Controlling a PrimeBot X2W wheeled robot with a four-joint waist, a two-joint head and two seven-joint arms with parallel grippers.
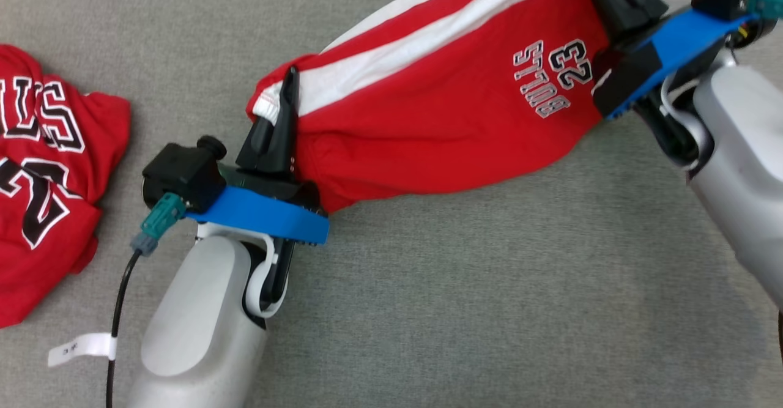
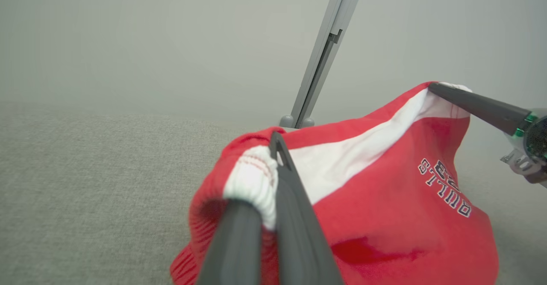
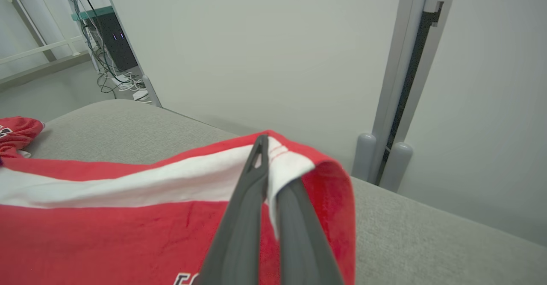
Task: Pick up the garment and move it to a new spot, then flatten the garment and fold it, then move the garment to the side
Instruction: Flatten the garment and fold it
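Holding red Bulls shorts [image 1: 440, 120] taut between left gripper [image 2: 277, 142] and right gripper [image 3: 261, 144], both clenched on white-trimmed corners. Keep tension even; lower flat onto bench [image 1: 489, 273] beneath grippers.

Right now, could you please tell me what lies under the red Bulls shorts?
Grey fabric surface shows all around the red Bulls shorts, which are pinched between the left gripper and the right gripper. Whatever lies directly beneath is covered.

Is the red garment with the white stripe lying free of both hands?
No, the left hand and right hand each pinch one end of the garment.
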